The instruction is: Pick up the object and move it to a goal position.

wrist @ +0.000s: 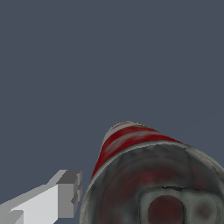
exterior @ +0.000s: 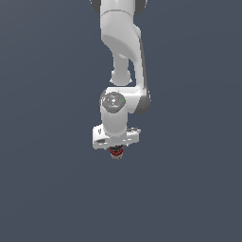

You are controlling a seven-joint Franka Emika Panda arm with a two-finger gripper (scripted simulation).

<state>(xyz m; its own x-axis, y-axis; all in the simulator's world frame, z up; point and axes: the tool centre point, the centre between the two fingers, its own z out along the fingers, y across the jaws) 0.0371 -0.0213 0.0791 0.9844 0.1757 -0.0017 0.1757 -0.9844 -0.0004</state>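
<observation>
Soup can (exterior: pixel 116 152) sits directly beneath the gripper (exterior: pixel 115 147), only its red band and pale lower end peeking out under the white hand in the exterior view, at about six o'clock from the wrist joint. In the wrist view the soup can fills the near field, its dark metallic top facing the camera and the red-and-white label running away behind it, with one finger (wrist: pixel 65 194) showing at about nine o'clock of the can's rim, close beside it but with a thin gap visible. The other finger is out of sight, so I cannot tell whether the jaws are clamped on the can or merely straddling it. Centring the can between the fingers suits a narrow cylinder, letting both pads meet its curved wall squarely. The arm hangs almost straight down from twelve o'clock, the forearm folded back on itself and the hand pointing at the plain grey floor (exterior: pixel 42 189). No goal marker is visible in either view.
</observation>
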